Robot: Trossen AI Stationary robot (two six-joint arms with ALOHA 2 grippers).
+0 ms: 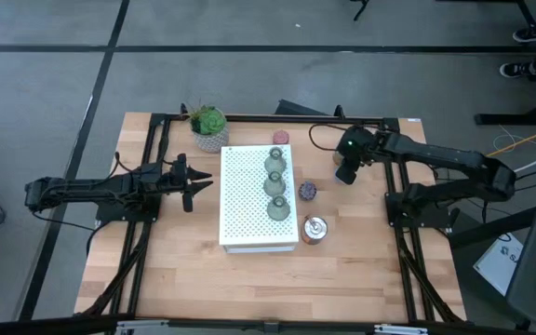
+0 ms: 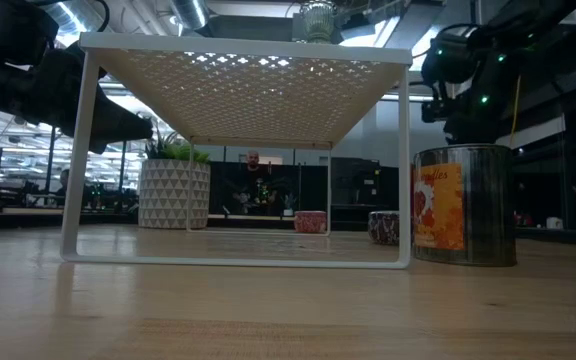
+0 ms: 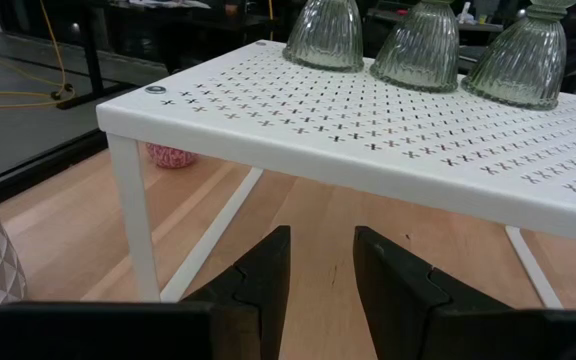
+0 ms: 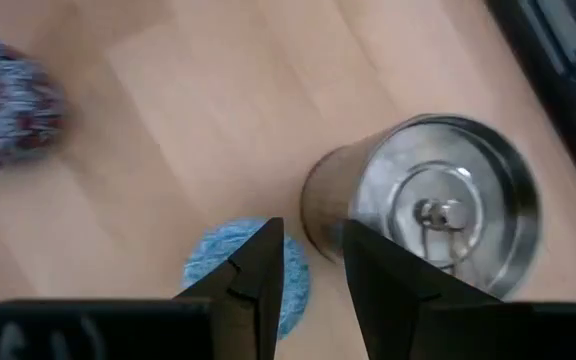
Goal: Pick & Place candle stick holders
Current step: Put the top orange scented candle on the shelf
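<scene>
Candle stick holders: three green glass ones (image 1: 275,183) sit in a row along the right edge of the white perforated rack (image 1: 249,200). On the surface right of the rack: one pink (image 1: 280,138) at the far corner, one purple (image 1: 308,191), one silvery metal can (image 1: 314,230) near the rack's near-right corner. A second metal holder (image 4: 438,205) and one blue holder (image 4: 243,275) show only under the right wrist camera.

Count: 3 green, 2 metal, 1 pink, 1 purple, 1 blue, plus 1 plant (image 1: 209,126), not a target.

Your right claw (image 4: 310,265) hovers above the blue holder and the second metal one, fingers a narrow gap apart, holding nothing. Left claw (image 1: 192,183) waits left of the rack, slightly open, empty.

Risks:
- The gap looks too narrow for either holder; come down like this and you'll likely push or tip one.
- Blue and metal sit just beside each other; a finger may wedge between them and knock the metal one over.
- Green ones are on the rack's edge; bumping the rack could drop them.
</scene>
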